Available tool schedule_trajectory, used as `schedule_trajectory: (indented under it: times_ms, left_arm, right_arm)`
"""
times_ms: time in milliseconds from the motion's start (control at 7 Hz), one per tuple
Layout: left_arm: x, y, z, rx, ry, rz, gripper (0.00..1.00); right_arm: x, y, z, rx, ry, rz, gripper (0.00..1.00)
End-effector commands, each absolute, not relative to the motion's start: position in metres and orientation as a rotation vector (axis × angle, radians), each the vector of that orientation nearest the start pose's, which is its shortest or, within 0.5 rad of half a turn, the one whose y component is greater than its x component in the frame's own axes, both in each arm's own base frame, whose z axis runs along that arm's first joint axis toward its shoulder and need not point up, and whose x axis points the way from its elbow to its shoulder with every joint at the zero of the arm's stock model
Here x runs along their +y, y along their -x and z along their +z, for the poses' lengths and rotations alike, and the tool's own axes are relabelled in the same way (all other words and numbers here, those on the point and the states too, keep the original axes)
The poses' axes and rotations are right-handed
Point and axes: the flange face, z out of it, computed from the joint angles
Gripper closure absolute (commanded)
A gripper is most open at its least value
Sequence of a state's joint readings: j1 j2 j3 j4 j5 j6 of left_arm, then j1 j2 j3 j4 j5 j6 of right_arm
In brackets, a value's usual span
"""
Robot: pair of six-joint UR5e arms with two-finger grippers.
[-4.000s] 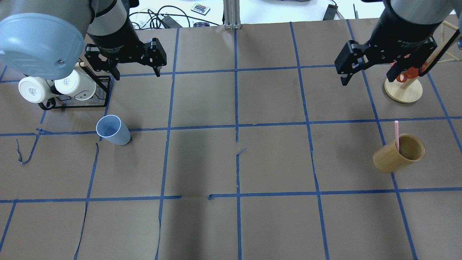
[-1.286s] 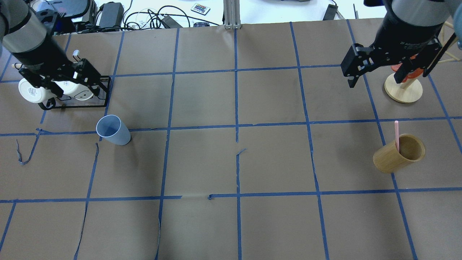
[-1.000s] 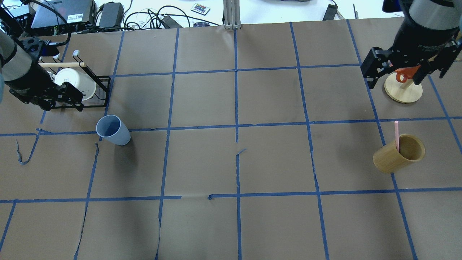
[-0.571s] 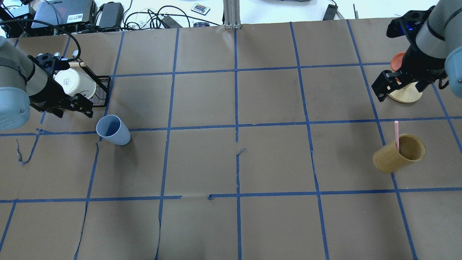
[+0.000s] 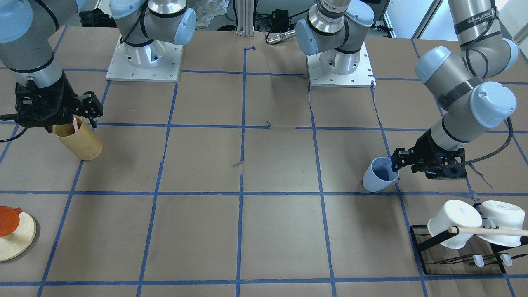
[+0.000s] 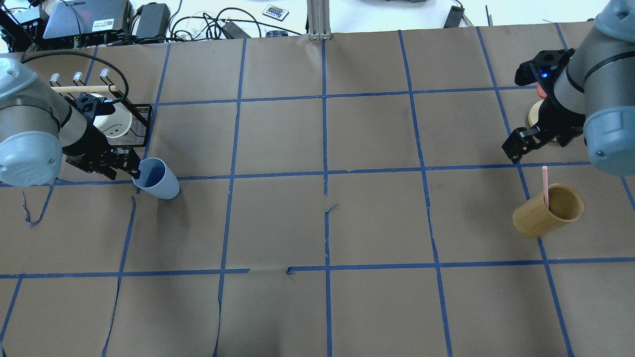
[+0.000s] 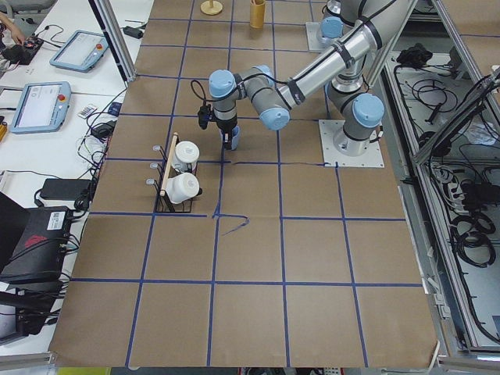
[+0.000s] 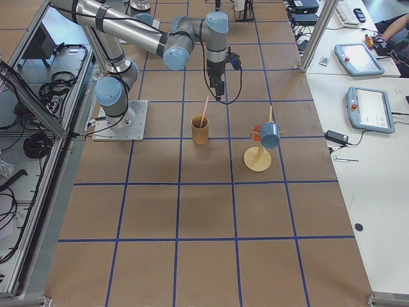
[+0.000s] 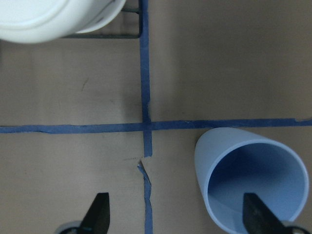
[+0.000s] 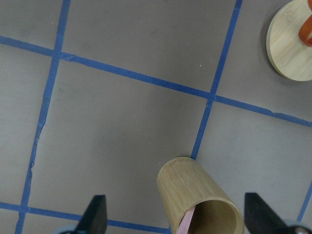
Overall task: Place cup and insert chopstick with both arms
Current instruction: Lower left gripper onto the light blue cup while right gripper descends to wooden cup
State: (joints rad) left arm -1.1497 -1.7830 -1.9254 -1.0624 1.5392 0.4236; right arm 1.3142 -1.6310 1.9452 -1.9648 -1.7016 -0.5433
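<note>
By the wrist views both are shown spread open: the left hand [image 9: 176,217], blue cup [image 9: 251,178] at its 3 o'clock finger; the right hand [image 10: 178,214], bamboo holder [image 10: 197,195] between its fingers.

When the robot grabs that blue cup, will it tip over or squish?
Probably light: the blue cup is empty and looks like thin plastic, so its wall may flex a little. It stands on its narrower end, so a sideways nudge from the open left gripper could tip it.
</note>
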Motion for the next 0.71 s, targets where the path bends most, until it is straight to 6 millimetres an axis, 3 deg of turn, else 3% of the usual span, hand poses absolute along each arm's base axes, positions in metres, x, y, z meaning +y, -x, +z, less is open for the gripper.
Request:
schedule_trajectory:
  times_ms: [0,286,429,571]
  left_arm:
    - [-0.522,-0.081,0.251,3.205,0.073,0.11,0.74]
    - [-0.518,-0.074,0.246,3.209,0.067,0.119,0.85]
    - [-0.52,-0.06,0.253,3.223,0.09,0.09,0.96]
    - [-0.52,-0.029,0.273,3.204,0.127,0.049,0.96]
  right_arm:
    - [-0.468,0.003,0.364,3.312,0.624,-0.192,0.0]
    - [-0.449,0.003,0.351,3.341,0.647,-0.14,0.01]
    - [-0.441,0.002,0.344,3.341,0.646,-0.073,0.01]
    - [-0.437,0.001,0.338,3.33,0.646,-0.002,0.11]
